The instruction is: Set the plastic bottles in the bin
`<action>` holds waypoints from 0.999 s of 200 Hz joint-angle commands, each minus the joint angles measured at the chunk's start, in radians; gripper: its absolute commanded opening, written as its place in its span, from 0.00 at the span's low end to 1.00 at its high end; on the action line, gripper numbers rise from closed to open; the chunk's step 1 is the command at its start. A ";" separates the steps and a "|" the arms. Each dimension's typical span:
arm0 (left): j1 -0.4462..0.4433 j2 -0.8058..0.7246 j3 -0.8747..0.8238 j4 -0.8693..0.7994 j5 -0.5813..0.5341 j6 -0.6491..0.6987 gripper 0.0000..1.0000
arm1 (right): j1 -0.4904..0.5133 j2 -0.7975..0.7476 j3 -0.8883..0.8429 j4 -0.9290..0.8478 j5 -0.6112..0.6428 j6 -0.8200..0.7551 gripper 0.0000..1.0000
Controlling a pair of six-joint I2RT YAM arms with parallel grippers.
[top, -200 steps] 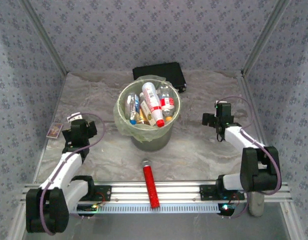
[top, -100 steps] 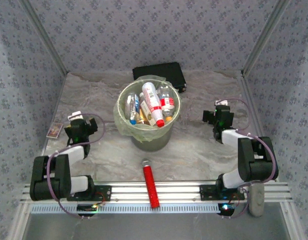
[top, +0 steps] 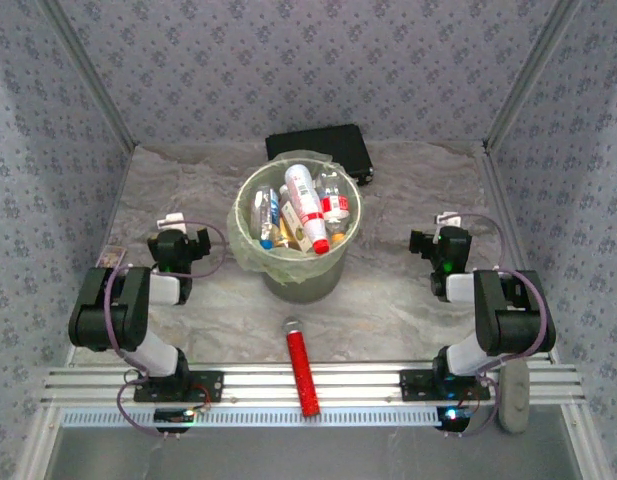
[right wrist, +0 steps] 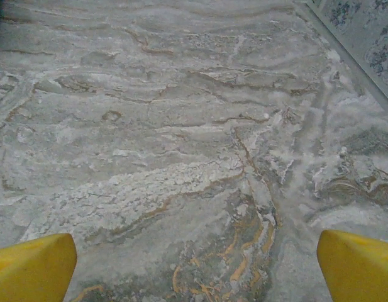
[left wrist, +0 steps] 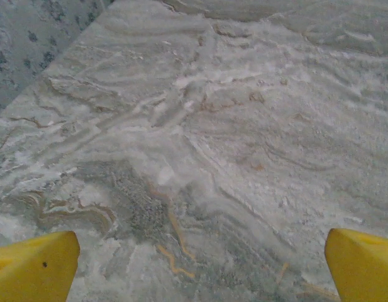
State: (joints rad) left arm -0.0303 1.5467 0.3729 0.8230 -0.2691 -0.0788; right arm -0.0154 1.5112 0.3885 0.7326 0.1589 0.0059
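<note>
The plastic bottles [top: 303, 205] lie heaped inside the bin [top: 300, 278], which stands on the middle of the marbled table [top: 388, 310], a flat black case [top: 323, 148] just behind it and a red cylinder with a grey cap [top: 301, 370] lying in front of it. The left gripper [top: 175, 225] sits to the bin's left and the right gripper [top: 445, 225] well to its right. Both hang low over bare table, well apart from the bottles, yellow fingers [left wrist: 33, 267] spread wide and holding nothing.
</note>
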 commanded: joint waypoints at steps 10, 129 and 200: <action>0.004 -0.008 0.017 0.045 -0.002 0.016 1.00 | -0.004 0.009 -0.004 0.082 -0.029 -0.012 1.00; 0.006 -0.011 0.017 0.039 -0.001 0.016 1.00 | 0.003 0.007 -0.003 0.079 -0.023 -0.017 1.00; 0.006 -0.011 0.017 0.038 -0.001 0.016 1.00 | 0.002 0.009 0.001 0.074 -0.021 -0.018 1.00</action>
State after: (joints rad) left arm -0.0280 1.5455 0.3752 0.8345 -0.2691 -0.0708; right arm -0.0151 1.5120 0.3885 0.7834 0.1375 0.0059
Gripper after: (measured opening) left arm 0.998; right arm 0.998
